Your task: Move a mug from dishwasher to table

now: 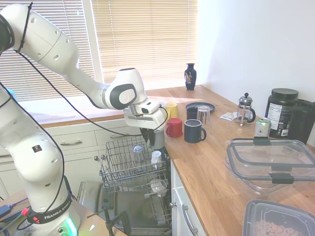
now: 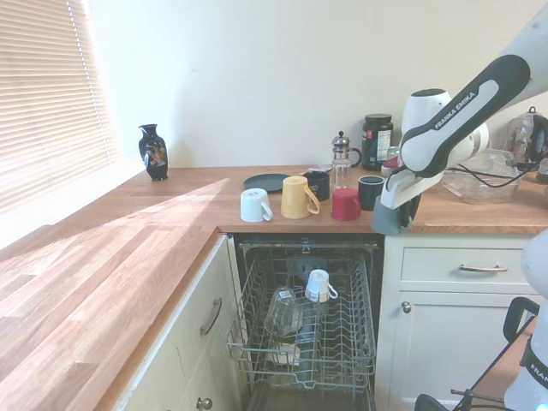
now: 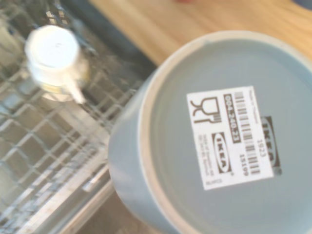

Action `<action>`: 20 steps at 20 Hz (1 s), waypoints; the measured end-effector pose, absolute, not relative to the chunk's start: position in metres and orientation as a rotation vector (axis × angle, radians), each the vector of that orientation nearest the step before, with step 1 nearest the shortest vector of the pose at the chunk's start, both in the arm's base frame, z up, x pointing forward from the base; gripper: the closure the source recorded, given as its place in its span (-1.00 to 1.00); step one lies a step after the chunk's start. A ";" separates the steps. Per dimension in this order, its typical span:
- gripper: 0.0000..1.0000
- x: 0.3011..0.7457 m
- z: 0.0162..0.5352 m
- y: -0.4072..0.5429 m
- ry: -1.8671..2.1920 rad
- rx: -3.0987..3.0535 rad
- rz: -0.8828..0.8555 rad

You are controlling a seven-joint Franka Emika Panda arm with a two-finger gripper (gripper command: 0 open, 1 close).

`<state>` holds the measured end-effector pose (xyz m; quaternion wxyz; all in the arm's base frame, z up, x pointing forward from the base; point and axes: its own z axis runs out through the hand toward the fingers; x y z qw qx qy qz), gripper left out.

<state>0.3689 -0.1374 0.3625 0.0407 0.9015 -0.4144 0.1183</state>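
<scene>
My gripper (image 2: 390, 208) holds the mug (image 2: 386, 218) upside down at the table (image 2: 171, 223) front edge, beside the dishwasher (image 2: 301, 321). Behind it the red mug (image 2: 346, 205), navy mug (image 2: 372, 192) and yellow mug (image 2: 297, 197) crowd that edge. Bare wood lies toward the food container (image 1: 269, 164).

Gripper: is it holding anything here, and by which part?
Yes. The gripper holds the grey-blue mug upside down, base up; it appears to be gripped by the handle, though the exact contact is hidden. The mug hangs at the countertop edge.

Matt grey-blue glazed mug (image 3: 214, 141) with paper label, grey wire dishwasher (image 2: 301, 330) rack, oiled wood table (image 1: 216, 162) — smooth, faintly glossy.
</scene>
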 end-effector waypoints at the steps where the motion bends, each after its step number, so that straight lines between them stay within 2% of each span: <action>1: 1.00 0.366 0.363 -0.146 -1.275 2.757 0.362; 11: 1.00 0.341 0.349 -0.208 -1.328 2.729 0.348; 20: 1.00 0.346 0.351 -0.257 -1.345 2.701 0.344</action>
